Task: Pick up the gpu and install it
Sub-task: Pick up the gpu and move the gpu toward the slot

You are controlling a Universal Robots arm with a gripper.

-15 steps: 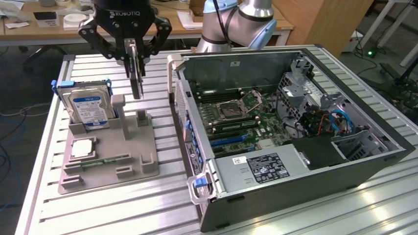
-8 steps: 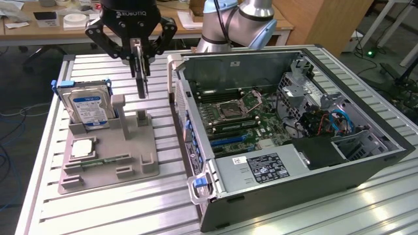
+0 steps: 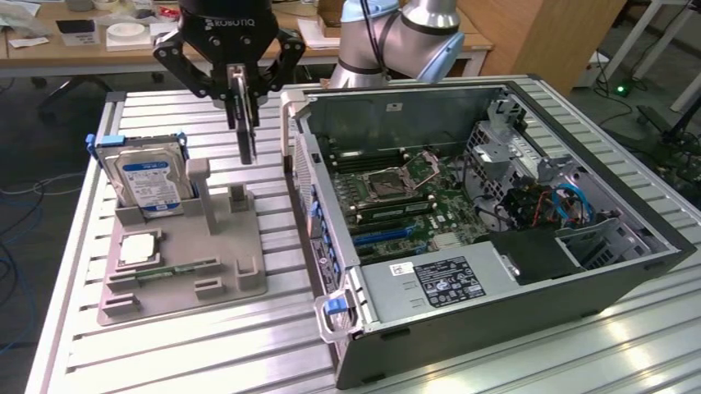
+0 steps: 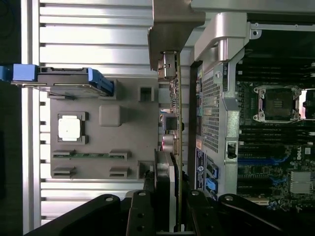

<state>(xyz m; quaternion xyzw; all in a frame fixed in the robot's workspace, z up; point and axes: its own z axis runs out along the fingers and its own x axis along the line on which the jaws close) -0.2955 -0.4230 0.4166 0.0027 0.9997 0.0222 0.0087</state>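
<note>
The hand [image 3: 241,100] clamps the gpu [image 3: 248,141], which hangs upright above the bench. Its flat face is turned towards the open computer case [image 3: 493,328], just to the exterior view's right.

Holding the gpu [image 3: 245,135] upright in the gripper [image 3: 241,103], clear above the grey holder [image 3: 219,238]. On the exterior view's left, a hard drive [image 3: 153,185] standing in that holder; on the exterior view's right, an open computer case [image 3: 493,320].

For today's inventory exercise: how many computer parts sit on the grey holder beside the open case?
3: a hard drive standing at the holder's far end, a square chip flat nearer, a memory stick on its long edge nearer still. None seem hidden.
</note>
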